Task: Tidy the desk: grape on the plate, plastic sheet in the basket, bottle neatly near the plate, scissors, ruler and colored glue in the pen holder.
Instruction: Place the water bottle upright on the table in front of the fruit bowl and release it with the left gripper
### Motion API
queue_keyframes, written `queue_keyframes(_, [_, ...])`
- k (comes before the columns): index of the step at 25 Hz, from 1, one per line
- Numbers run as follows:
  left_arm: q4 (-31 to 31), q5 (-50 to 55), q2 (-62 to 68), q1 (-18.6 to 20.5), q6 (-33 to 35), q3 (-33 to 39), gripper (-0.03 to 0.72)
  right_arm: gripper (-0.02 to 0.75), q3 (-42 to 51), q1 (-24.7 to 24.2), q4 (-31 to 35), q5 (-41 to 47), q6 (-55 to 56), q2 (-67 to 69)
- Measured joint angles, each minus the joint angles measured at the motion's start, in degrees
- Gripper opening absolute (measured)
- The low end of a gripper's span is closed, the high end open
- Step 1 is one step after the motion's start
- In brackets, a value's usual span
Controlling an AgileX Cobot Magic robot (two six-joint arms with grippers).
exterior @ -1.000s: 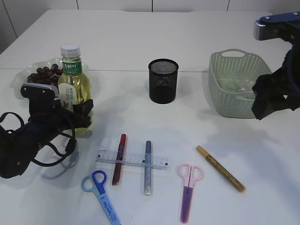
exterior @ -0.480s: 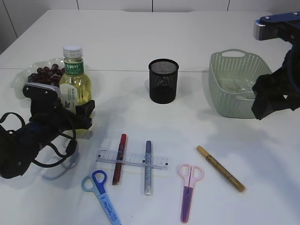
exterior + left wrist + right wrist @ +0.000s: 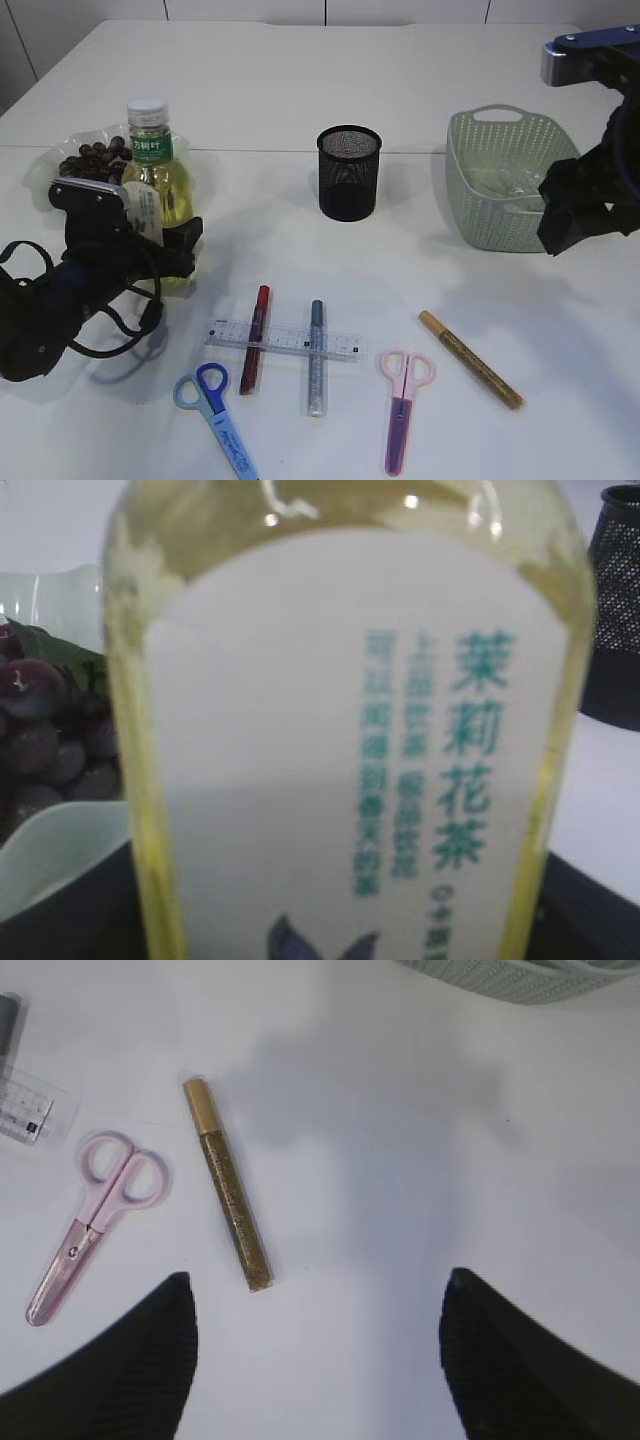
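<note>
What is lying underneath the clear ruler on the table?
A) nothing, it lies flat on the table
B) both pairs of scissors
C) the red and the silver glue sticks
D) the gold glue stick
C: the clear ruler lies across the red glue stick and the silver glue stick, while the gold glue stick and both pairs of scissors lie apart from it.

clear plastic bottle of yellow-green tea (image 3: 340, 730): white label, teal Chinese print, large characters 茉莉花茶; smaller teal columns beside them too blurred to read; transparent plastic ruler (image 3: 283, 340): scale marks visible, numerals too small to read
</note>
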Motion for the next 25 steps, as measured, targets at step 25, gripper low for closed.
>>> queue_keyframes(25, [1.2, 1.9, -12.2, 0.0, 0.7, 5.9, 0.669, 0.583, 0.0, 0.0, 0.0, 0.0, -0.4, 0.0])
